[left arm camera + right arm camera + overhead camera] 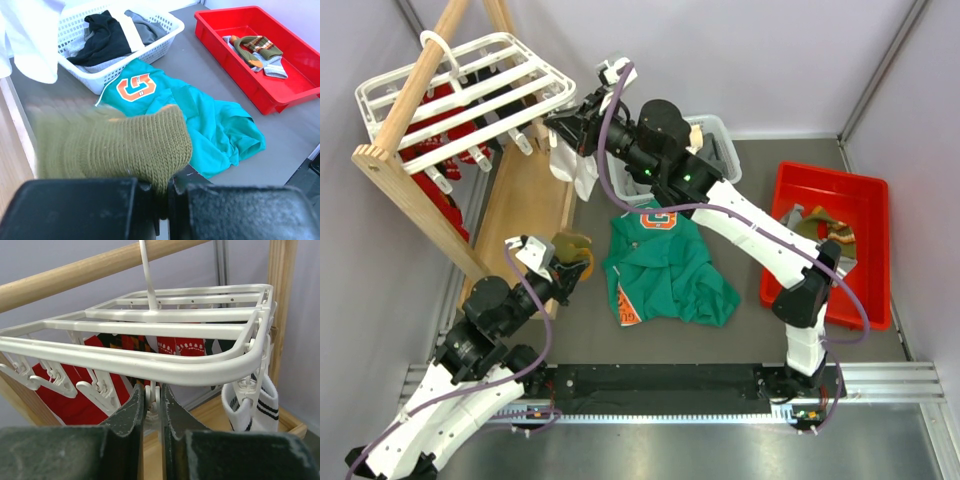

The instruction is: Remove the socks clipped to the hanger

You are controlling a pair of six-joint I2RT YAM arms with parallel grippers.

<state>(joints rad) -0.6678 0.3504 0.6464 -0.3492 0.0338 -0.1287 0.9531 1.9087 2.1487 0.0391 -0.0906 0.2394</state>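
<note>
While my left gripper (570, 265) clamps an olive sock (130, 145) near the green shirt (210, 120), my right gripper (152, 401) pinches a clip (153, 389) under the hanger (150, 367), beside a white sock (256, 406).

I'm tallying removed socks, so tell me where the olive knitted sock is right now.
The olive sock is pinched in the left gripper; in the top view it is left of the green shirt, beside the wooden rack.

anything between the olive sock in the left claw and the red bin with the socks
Yes. The green shirt lies between the olive sock and the red bin, and the right arm reaches across that line above the table.
</note>
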